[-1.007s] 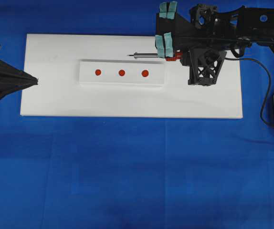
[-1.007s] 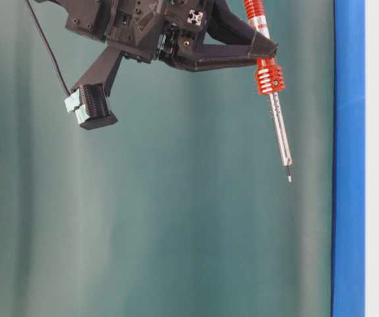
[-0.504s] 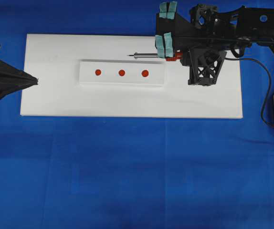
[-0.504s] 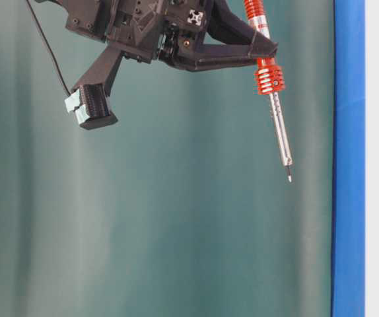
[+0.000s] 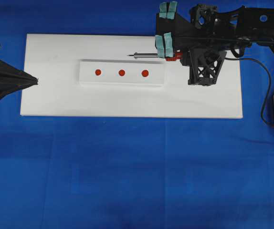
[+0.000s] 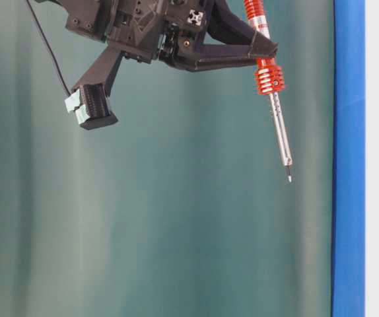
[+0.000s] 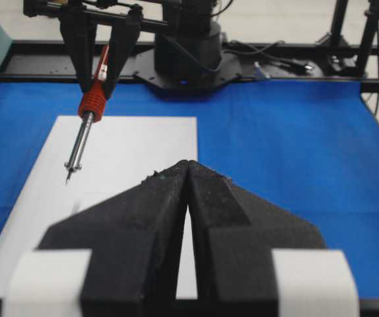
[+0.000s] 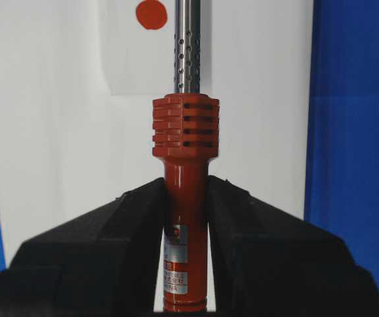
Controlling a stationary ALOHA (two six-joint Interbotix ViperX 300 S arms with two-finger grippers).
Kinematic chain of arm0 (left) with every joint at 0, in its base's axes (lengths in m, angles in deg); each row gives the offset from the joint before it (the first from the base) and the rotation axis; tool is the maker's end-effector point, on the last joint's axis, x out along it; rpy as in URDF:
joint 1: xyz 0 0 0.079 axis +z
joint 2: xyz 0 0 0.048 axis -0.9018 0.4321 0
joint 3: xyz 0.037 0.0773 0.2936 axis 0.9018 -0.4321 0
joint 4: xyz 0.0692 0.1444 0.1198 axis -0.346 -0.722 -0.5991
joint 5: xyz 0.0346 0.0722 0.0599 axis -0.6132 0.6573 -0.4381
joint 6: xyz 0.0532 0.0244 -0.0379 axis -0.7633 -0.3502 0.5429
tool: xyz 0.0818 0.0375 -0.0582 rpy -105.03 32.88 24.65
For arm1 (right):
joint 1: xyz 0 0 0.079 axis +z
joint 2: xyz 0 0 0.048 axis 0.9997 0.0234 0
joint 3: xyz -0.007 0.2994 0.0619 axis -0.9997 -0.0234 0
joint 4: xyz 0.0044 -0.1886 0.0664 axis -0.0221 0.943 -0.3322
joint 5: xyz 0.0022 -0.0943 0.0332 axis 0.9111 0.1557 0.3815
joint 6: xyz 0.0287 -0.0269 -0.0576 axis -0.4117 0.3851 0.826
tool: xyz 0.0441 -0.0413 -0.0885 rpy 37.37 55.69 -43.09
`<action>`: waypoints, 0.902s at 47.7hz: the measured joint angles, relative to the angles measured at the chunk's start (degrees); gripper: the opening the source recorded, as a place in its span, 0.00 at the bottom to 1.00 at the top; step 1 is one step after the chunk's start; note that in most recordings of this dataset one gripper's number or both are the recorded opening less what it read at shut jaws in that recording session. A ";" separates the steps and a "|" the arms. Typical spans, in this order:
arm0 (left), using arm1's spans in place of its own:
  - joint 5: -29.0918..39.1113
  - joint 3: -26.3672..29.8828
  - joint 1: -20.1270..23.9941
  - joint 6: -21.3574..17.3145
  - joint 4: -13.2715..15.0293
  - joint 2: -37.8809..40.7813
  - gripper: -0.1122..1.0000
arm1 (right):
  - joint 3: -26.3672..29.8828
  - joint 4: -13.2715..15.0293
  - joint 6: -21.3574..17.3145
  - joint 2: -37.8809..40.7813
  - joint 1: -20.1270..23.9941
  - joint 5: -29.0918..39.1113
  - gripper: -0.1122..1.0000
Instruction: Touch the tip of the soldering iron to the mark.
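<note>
The soldering iron [image 5: 144,55] has an orange-red handle [image 8: 185,125] and a thin silver shaft. My right gripper [image 8: 185,188] is shut on that handle below the ribbed collar. The iron hangs tilted above the white board, its tip [image 6: 289,177] clear of the surface. In the overhead view the tip [image 5: 129,55] lies just behind the raised white strip [image 5: 122,81], which carries three red marks [image 5: 98,72], [image 5: 121,73], [image 5: 145,73]. One mark [image 8: 152,13] shows left of the shaft. My left gripper [image 5: 36,81] rests shut and empty at the board's left edge.
The white board [image 5: 56,100] lies on a blue cloth [image 5: 137,171]. The iron's black cord [image 5: 266,86] loops down the right side beside the right arm [image 5: 223,33]. The right arm's base [image 7: 186,49] stands at the far end of the table.
</note>
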 measured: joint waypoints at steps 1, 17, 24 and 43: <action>-0.09 0.00 -0.09 0.00 0.00 0.00 0.10 | 0.00 0.00 -0.09 0.09 0.09 0.00 0.16; -0.09 0.00 0.00 0.00 -0.09 0.00 0.10 | -0.09 -0.09 -0.09 4.22 0.09 -1.49 0.16; -0.09 0.00 -0.09 0.00 -0.09 0.00 0.10 | -0.09 -0.09 -0.18 7.12 0.00 -2.64 0.16; -0.09 0.00 0.00 -0.09 -0.09 0.00 0.10 | -0.18 -0.62 -0.18 11.43 0.62 -6.06 0.16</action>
